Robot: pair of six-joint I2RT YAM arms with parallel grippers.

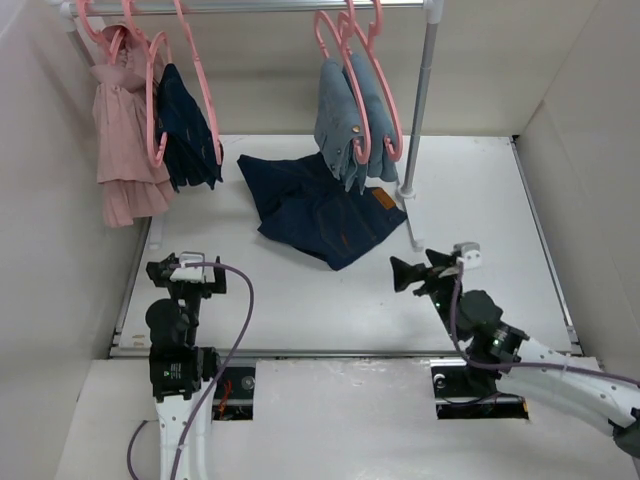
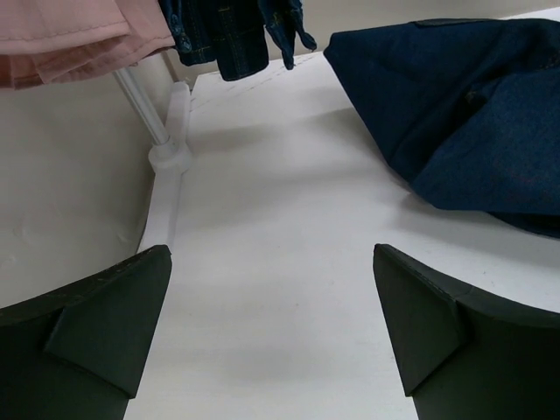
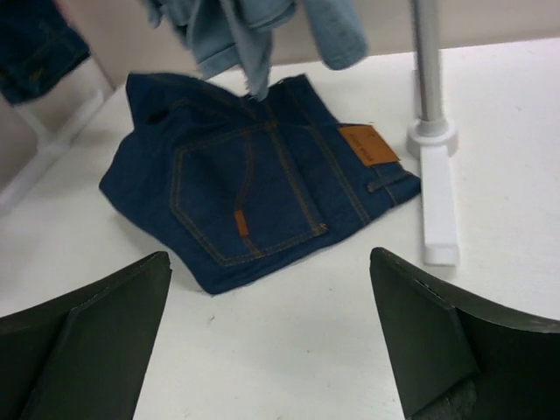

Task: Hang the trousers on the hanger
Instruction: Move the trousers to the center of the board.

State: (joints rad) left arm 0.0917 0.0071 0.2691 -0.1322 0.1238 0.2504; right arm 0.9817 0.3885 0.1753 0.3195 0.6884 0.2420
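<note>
The trousers [image 1: 320, 210] are dark navy jeans with a tan waistband patch [image 3: 367, 144]. They lie folded and crumpled on the white table [image 1: 480, 200] under the rail. They also show in the right wrist view [image 3: 254, 184] and the left wrist view [image 2: 464, 114]. Several pink hangers hang on the rail; one [image 1: 396, 125] carries light blue jeans and another [image 1: 155, 110] a dark garment. My left gripper [image 1: 185, 268] [image 2: 271, 254] is open and empty, left of the trousers. My right gripper [image 1: 405, 272] [image 3: 269, 258] is open and empty, just in front of them.
A clothes rack stands over the table, with its rail [image 1: 300, 6] at the top and a post [image 1: 425, 90] on a white foot [image 3: 437, 201] right of the trousers. Light blue jeans [image 1: 350, 120], a pink dress [image 1: 125, 130] and a dark speckled garment [image 1: 190, 125] hang from it. Beige walls close in both sides.
</note>
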